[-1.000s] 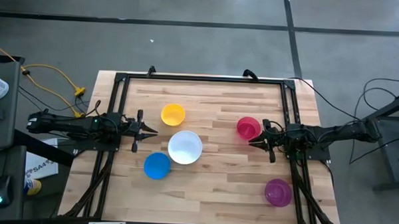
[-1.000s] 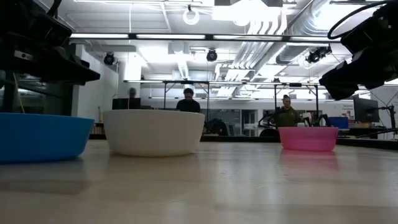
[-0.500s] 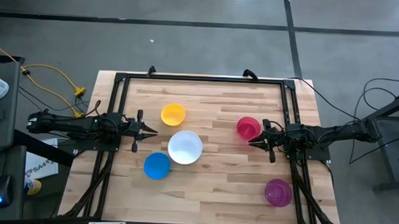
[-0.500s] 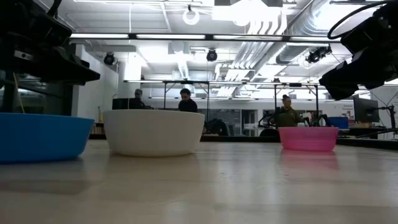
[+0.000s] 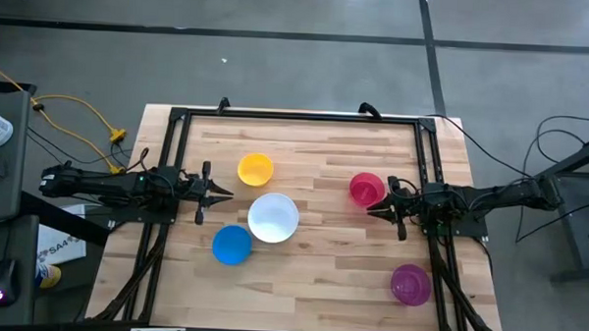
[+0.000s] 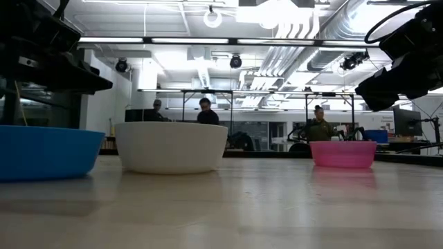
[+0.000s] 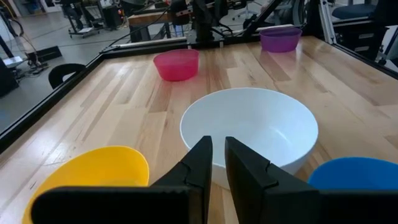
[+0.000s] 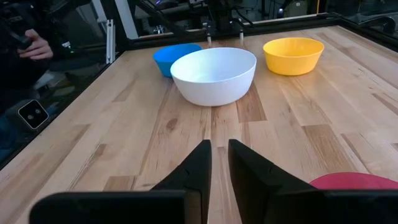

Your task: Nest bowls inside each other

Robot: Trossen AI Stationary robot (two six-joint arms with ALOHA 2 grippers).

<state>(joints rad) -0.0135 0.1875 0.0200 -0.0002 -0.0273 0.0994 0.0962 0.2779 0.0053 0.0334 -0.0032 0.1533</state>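
Five bowls stand upright and apart on the wooden table: yellow, white, blue, pink-red and purple. My left gripper hovers at the table's left side, shut on nothing. It points level at the white bowl, between the yellow bowl and the blue bowl. My right gripper hovers at the right side, shut and empty, just in front of the pink-red bowl. It points toward the white bowl.
A black metal frame runs along the table's far edge and both sides. Bare wood lies between the white bowl and the pink-red one. People stand in the room beyond the table. A hand shows off the table's edge.
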